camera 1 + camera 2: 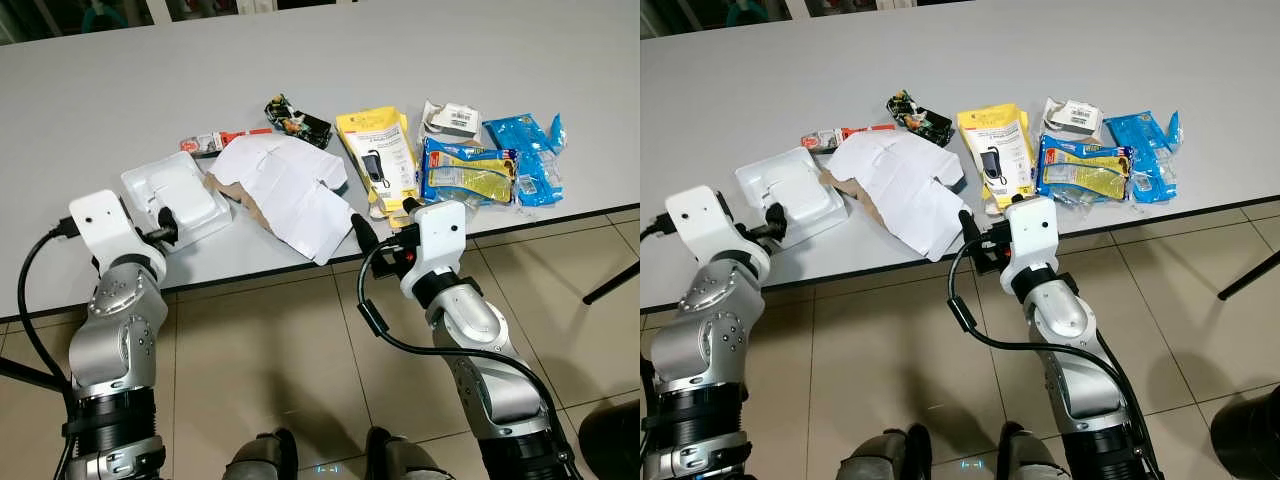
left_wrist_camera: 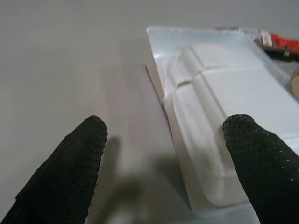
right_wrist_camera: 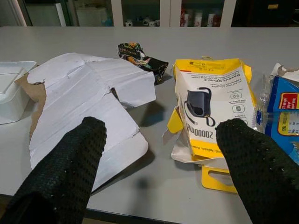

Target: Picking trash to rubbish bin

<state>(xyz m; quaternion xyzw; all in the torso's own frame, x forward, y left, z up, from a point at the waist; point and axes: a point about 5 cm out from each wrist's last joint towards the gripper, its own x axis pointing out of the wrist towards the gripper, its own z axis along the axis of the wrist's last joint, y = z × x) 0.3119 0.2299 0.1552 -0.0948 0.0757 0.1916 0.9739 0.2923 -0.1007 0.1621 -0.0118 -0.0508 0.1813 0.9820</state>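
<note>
Head stereo downward; wrists table-level, close.

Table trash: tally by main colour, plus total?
White: 3 - plastic tray, flattened carton, small packet
Yellow: 1 - power bank box
Blue: 2 - snack bag, blue wrapper
Red: 1 - red wrapper
Dark: 1 - crumpled wrapper
Total: 8

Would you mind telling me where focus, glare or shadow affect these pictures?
Left wrist view: the black fingers are soft and the white plastic tray nearly washes out; right wrist view: the yellow package is sharp; left eye view: even light, soft sheen on the table.
</note>
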